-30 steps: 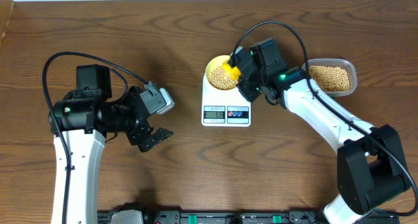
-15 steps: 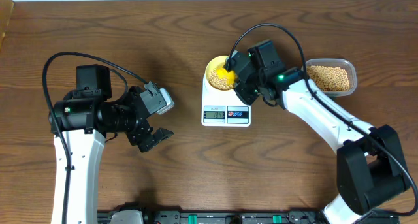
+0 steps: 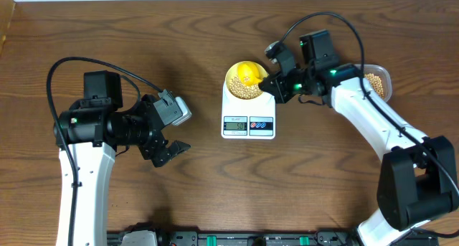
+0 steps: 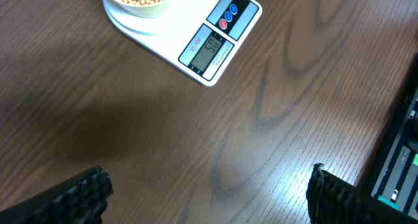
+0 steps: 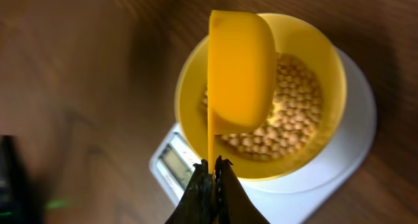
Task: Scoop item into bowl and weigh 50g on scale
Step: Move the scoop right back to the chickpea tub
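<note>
Swinging back rightward after tipping, the right gripper (image 5: pixel 210 168), clamped on the bright yellow plastic scoop (image 5: pixel 240 70) by its handle, holds it above the small round yellow bowl (image 5: pixel 312 44) of tan beans (image 5: pixel 290 113) on the white flat scale (image 3: pixel 247 124) at far centre, apparently at target; the left gripper (image 3: pixel 171 151) idles, fingers apart.

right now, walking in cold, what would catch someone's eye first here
The bright yellow scoop, pinched by its handle in the shut right gripper, hangs over the pale yellow bowl of tan beans. The bowl sits on the white scale near the middle of the wooden table. Off to the left, the left gripper hovers open, holding nothing.
</note>
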